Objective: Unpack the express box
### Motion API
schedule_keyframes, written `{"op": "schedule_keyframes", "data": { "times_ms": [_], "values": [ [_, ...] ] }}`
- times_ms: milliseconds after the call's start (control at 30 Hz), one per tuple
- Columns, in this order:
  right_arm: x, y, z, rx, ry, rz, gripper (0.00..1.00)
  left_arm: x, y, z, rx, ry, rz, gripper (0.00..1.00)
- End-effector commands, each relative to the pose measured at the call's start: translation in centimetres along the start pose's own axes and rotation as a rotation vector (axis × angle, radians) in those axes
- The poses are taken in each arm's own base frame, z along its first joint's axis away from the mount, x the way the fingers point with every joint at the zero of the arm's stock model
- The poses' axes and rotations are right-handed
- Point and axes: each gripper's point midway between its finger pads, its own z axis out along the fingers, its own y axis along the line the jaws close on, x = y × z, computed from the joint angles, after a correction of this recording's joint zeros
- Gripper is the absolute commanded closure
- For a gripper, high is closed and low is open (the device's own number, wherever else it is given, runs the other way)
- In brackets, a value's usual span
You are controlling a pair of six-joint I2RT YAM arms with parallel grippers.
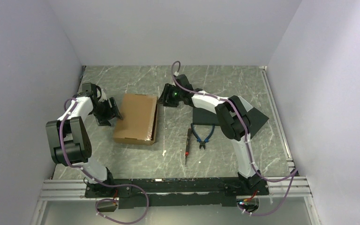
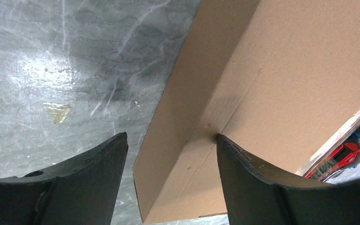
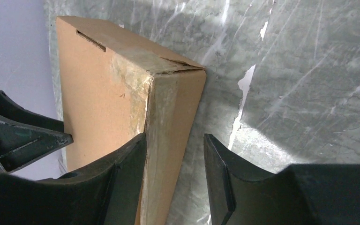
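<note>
Stiff, probably light express box [image 1: 136,117]; pinch walls lying between spread, ungripping jaws of left gripper [image 2: 171,137] and right gripper [image 3: 174,136].

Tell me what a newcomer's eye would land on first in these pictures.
The brown express box, lid slightly ajar and taped at one corner, lies left of centre on the grey marbled table. Both arms bend in on it: the left gripper straddles its left edge, jaws open, and the right gripper straddles its right wall near the far corner. Blue-handled pliers and a slim red-tipped tool lie to the box's right.
</note>
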Motion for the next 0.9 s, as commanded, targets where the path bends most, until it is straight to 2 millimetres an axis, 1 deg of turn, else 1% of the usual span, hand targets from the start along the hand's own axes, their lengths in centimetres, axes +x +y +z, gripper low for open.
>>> {"op": "schedule_keyframes", "data": {
  "times_ms": [0,300,467,500,733,800,867],
  "values": [
    [-1.7,-0.8,-0.4,0.011,-0.054,0.014,0.51,0.1,1.0,0.6,-0.050,0.018,0.028,0.26],
    [-0.6,-4.6,-1.0,0.077,-0.037,0.041,0.54,0.1,1.3,0.8,-0.061,0.024,0.026,0.26],
    [0.5,-6.6,-1.0,0.113,-0.015,0.060,0.56,0.1,1.3,0.8,-0.062,0.022,0.028,0.26],
    [0.2,-6.5,-0.9,0.102,-0.026,0.053,0.56,0.1,1.3,0.7,-0.062,0.022,0.028,0.26],
    [0.4,-7.8,-1.5,0.136,-0.039,0.063,0.58,0.1,1.3,0.8,-0.061,0.022,0.030,0.26],
    [0.2,-7.8,-1.6,0.136,-0.043,0.065,0.59,0.1,1.3,0.8,-0.059,0.022,0.029,0.26],
    [-0.4,-7.2,-1.6,0.126,-0.053,0.043,0.59,0.1,1.2,0.7,-0.055,0.022,0.030,0.26]
  ]
}}
